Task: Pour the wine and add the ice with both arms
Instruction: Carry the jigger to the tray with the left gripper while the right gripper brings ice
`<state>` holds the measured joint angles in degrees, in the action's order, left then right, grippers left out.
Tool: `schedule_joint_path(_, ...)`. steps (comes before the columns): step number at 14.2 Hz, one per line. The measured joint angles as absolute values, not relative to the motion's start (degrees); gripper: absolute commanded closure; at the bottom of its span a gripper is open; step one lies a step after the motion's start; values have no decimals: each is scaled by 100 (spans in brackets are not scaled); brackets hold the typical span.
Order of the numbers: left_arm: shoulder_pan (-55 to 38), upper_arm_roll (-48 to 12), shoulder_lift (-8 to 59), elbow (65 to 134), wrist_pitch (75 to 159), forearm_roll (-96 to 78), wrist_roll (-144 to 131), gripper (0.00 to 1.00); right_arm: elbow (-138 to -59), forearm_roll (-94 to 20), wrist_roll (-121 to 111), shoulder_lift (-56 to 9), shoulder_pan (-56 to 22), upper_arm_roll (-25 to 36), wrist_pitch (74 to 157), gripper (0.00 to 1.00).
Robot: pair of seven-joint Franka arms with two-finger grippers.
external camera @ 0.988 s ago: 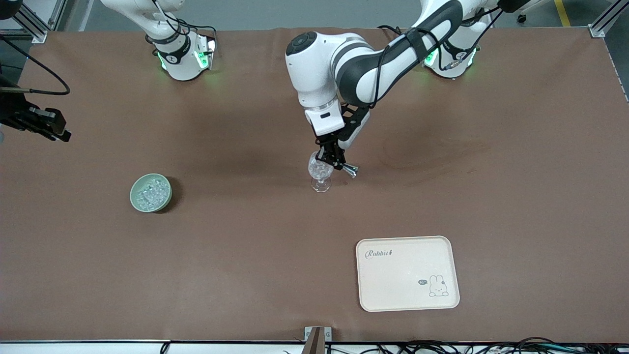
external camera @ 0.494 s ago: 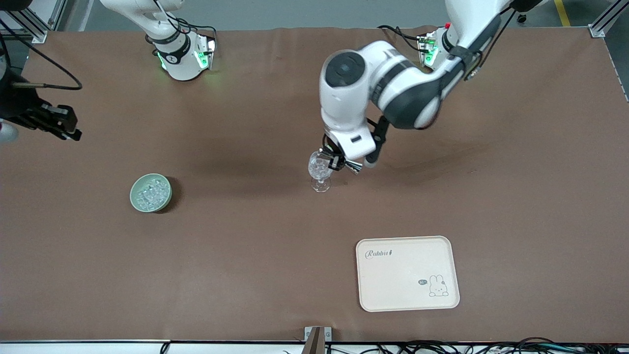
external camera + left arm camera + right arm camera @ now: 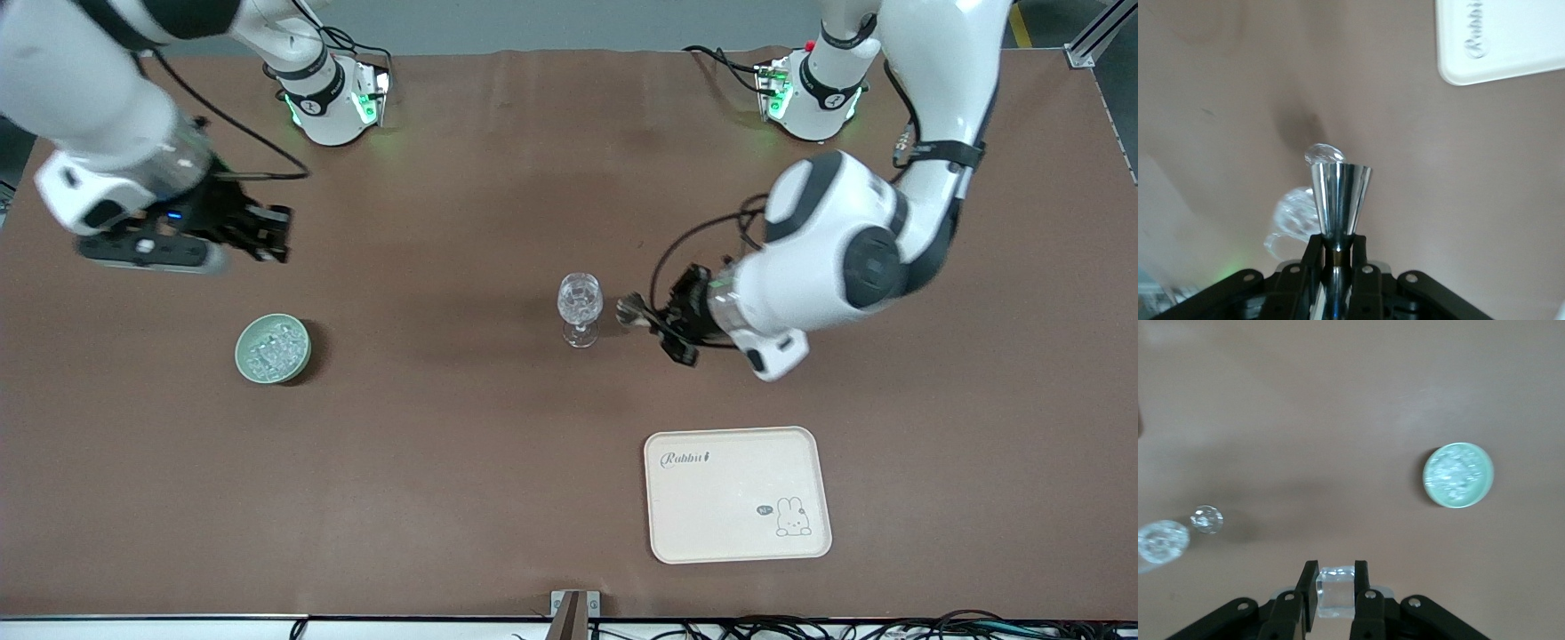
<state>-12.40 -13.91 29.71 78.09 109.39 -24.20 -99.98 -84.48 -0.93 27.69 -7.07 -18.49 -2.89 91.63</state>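
A clear stemmed wine glass stands upright at the table's middle. My left gripper is shut on a shiny metal jigger, held beside the glass and apart from it. In the left wrist view the jigger sits between the fingers, with the glass past it. A green bowl holds several ice lumps. My right gripper hangs over bare table near the bowl. It is shut on a clear ice cube. The bowl and the glass show in that view.
A cream tray with a rabbit drawing lies near the front edge, toward the left arm's end, and its corner shows in the left wrist view. The arms' bases stand along the back edge.
My left arm has swung the jigger from over the glass to beside it, toward the left arm's end. My right arm has moved in from the table's end toward the bowl.
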Motion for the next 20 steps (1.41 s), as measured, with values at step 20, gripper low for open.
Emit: schedule_joint_path(20, -849, -65, 4895, 8089, 13075, -8659, -6785, 96, -7408, 371, 5477, -3290, -4249, -285, 11000, 99)
